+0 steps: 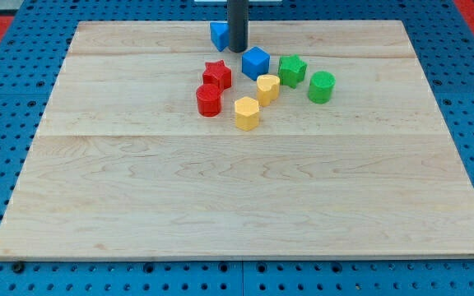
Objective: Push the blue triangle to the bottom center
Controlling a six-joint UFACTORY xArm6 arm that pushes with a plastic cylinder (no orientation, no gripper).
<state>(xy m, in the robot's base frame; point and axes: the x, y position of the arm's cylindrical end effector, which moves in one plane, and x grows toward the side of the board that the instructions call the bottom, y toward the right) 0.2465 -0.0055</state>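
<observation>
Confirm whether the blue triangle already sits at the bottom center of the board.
No: the blue triangle lies near the board's top edge, just left of my tip.

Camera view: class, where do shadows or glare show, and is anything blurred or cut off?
Camera view: lighting even, blocks cast only soft shadows; no strong glare on the board; the rod's top is cut off; my tip hides part of the blue block.

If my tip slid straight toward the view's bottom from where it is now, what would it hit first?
Probably the blue cube, just below and slightly right of my tip; it may only clip its left edge. Missing that, the red star sits close left of the line.
</observation>
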